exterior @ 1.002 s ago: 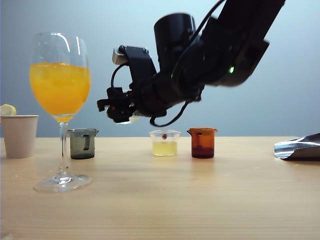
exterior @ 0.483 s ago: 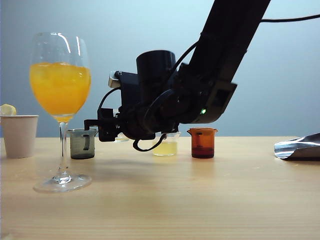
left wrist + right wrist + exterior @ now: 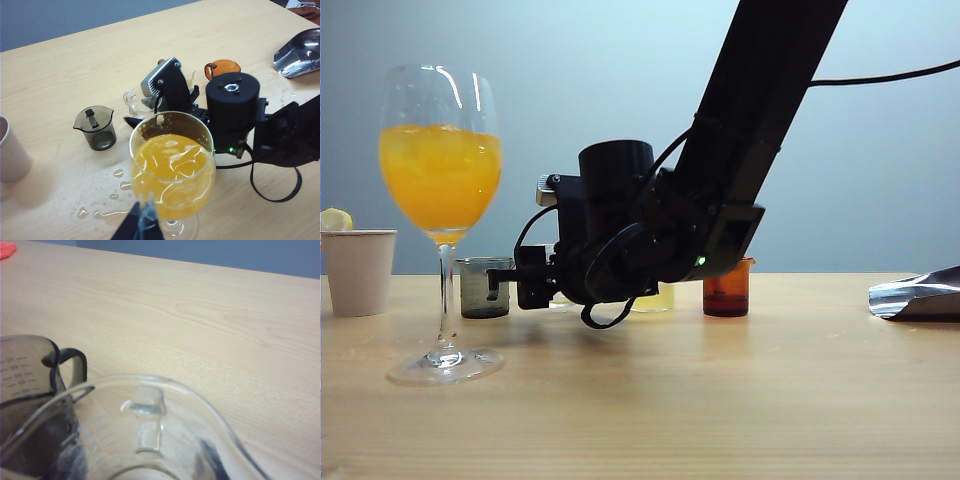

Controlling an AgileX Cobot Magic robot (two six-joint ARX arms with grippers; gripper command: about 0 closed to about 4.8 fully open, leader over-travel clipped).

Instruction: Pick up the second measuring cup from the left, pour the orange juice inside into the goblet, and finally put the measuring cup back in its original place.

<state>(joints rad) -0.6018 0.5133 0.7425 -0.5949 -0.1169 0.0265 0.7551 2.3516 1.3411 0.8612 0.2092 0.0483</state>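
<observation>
**Operator:** What is the right gripper [image 3: 525, 287] doing?

**Technician:** It is working low over the table [image 3: 740, 400], pointing left, roughly level. Its jaws are partly closed and are clamping the second measuring cup [image 3: 150, 430]. The cup is sitting upright in the grip, and the right wrist view is showing no liquid inside it.

**Operator:** Where is the cup's place relative to the gripper?

**Technician:** Between its jaws. The cup is hanging over the gap in the far row of beakers. The smoky grey beaker [image 3: 480, 288] is standing just beside it on the left, and the pale yellow beaker [image 3: 655, 297] is standing on the right, mostly hidden behind the wrist. Whether the cup's base is touching the table cannot be told from these views.

**Operator:** What is the coming move depending on?

**Technician:** In my judgement, on a straight vertical set-down with the cup's axis upright. The left side is offering the least clearance, because the grey beaker's handle is facing the cup.

**Operator:** And the goblet?

**Technician:** The goblet [image 3: 440, 250] is standing nearer and to the left, well apart from the cup, and it is carrying the orange juice [image 3: 440, 180]. The pour is looking complete.

**Operator:** Which arm is nearer?

**Technician:** The right one; it is holding the cup. The left gripper [image 3: 141, 225] is hovering on the goblet's near side, and its jaws are closed on nothing.
</observation>
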